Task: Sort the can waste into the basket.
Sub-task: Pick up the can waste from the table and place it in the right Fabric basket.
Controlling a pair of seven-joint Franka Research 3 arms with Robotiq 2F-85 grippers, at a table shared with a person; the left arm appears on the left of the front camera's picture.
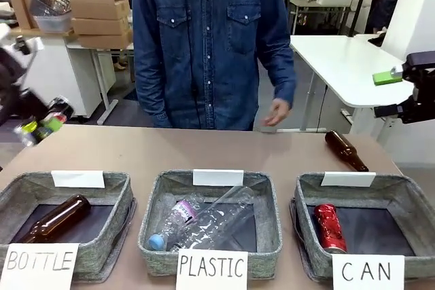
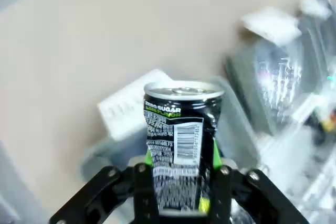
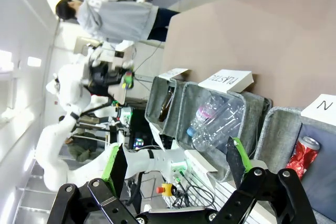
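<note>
— Behind the tan table [image 1: 204, 151] stands a person in a denim shirt [image 1: 204, 39], one hand [image 1: 275, 111] hanging just above the far edge. What sits along the near side in the front view?

— Three grey woven baskets. Left, carded "BOTTLE" [image 1: 64, 219], holds a brown glass bottle [image 1: 58, 216]. The middle one, carded "PLASTIC" [image 1: 212, 229], holds clear plastic bottles [image 1: 204, 221]. The right basket carded "CAN" [image 1: 367, 225] holds the dented red can [image 1: 329, 227] on its dark floor. Another brown bottle [image 1: 345, 150] lies on the table behind that basket.

— And the arms there?

— The left gripper [image 1: 41, 123] is blurred at the left edge, raised above the table. The right gripper [image 1: 401, 93] hangs at the right edge, its green pads well apart, nothing between them.

— Left wrist view?

— Blurred table and bins below. The left gripper [image 2: 181, 182] is clenched on the dark can [image 2: 181, 145], upright, silver end up, barcode and yellow-green print facing the camera.

— Right wrist view?

— The right gripper [image 3: 176, 166] is spread wide and empty. Past its fingers lie the three baskets, with the red can [image 3: 303, 156] in the nearest one.
</note>
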